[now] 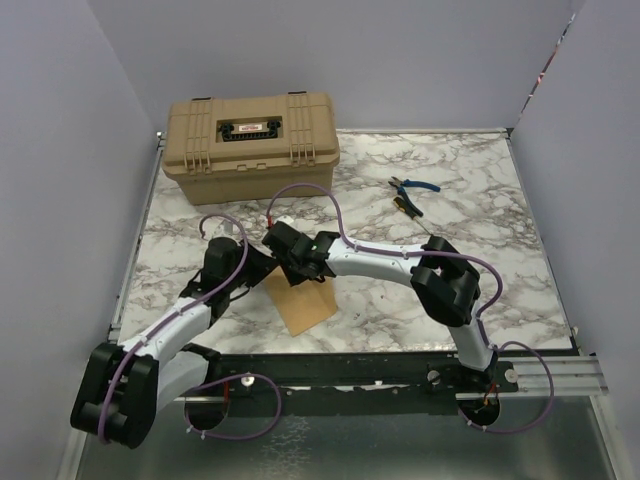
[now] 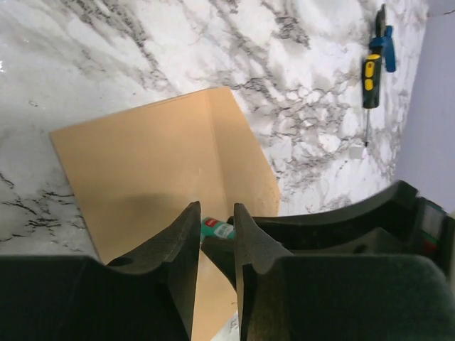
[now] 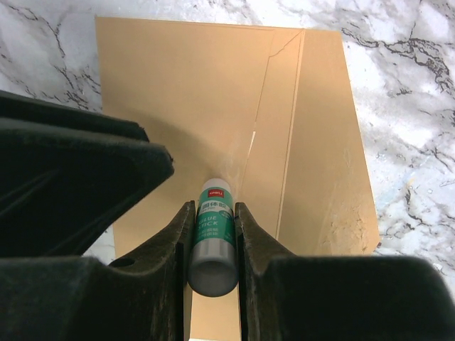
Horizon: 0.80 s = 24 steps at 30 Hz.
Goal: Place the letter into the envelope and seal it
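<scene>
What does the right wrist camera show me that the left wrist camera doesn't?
Only the right wrist view: the tip of the glue stick held in the right gripper, pointing at the envelope near the flap's fold. Only the left wrist view: the empty gap between the left gripper's slightly parted fingers, plus the screwdriver and blue-handled pliers. Both: the two grippers and the envelope lying flat on the marble table; the left view catches just a sliver of the glue stick's label.

A tan hard case (image 1: 250, 145), lid closed, sits at the far left of the marble-patterned table (image 1: 470, 280). Blue-handled pliers (image 1: 416, 185) and a yellow-and-black screwdriver (image 1: 406, 206) lie just beside each other, right of the case. A green-labelled glue stick (image 3: 213, 238) points tip-down.
</scene>
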Available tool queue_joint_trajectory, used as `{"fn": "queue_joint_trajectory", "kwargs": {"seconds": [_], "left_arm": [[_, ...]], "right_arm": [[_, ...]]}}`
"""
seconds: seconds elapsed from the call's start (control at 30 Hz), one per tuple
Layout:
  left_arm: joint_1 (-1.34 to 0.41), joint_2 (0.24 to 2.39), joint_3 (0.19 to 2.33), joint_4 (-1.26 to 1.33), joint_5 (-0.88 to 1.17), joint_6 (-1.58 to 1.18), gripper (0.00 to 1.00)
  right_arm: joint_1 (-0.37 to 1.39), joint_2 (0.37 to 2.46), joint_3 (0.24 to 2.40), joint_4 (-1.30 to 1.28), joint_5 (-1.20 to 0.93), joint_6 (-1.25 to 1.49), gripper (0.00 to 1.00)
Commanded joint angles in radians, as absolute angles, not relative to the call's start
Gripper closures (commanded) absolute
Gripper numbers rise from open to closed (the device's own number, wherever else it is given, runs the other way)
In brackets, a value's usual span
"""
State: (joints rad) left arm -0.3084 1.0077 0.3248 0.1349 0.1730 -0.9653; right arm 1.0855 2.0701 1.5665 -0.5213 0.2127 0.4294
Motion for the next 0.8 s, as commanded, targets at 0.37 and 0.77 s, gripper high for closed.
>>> {"fn": "queue_joint_trajectory", "kwargs": {"seconds": [0.37, 0.77], "left_arm": [[-0.301, 1.243, 0.291, 0.105, 0.061, -1.003, 0.93], [-0.301, 1.217, 0.26, 0.054, 0.022, -1.033, 0.94]], "right_arm": [[1.1, 2.124, 1.558, -0.687, 0.117, 0.43, 1.0], [1.1, 2.121, 1.537, -0.82, -0.07, 0.451, 1.0]]}}
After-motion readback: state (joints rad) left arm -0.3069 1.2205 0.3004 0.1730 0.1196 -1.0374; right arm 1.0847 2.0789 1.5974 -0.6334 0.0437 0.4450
